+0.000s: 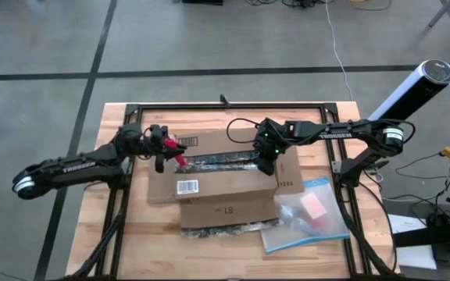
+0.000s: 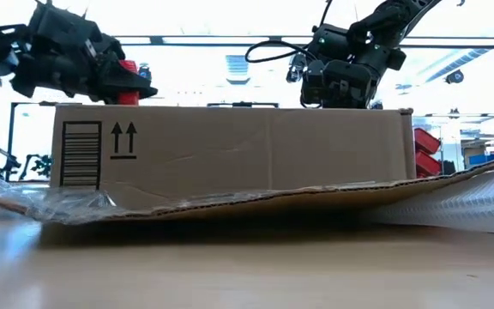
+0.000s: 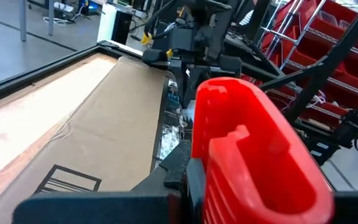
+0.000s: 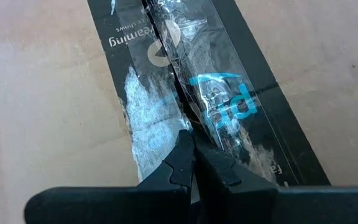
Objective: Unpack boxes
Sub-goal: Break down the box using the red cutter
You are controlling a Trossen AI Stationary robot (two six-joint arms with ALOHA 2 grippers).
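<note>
A brown cardboard box (image 1: pixel 209 183) lies in the middle of the table, its top closed by a dark, shiny taped seam (image 1: pixel 217 161). Its near flap (image 1: pixel 225 212) lies spread out on the table. My left gripper (image 1: pixel 170 152) hovers over the box's left end, shut on a small red tool (image 3: pixel 247 149). My right gripper (image 1: pixel 266 165) stands at the seam's right end, shut, its fingers pointing down. In the low view both grippers show just above the box's top (image 2: pixel 230 150). My left gripper pinches the red tool's near end (image 3: pixel 204 186) between its two fingers. The tool sticks out forward past the fingers, clear of the box top. My right gripper sets its shut fingertips (image 4: pixel 185 152) on the taped seam (image 4: pixel 185 93) from above, right on the slit between the two top flaps.
A clear plastic pouch (image 1: pixel 311 215) with a pink item inside lies on the table right of the box's near flap. A black metal frame (image 1: pixel 233 105) runs round the tabletop. Crumpled clear plastic (image 2: pixel 41 202) lies by the box's near left.
</note>
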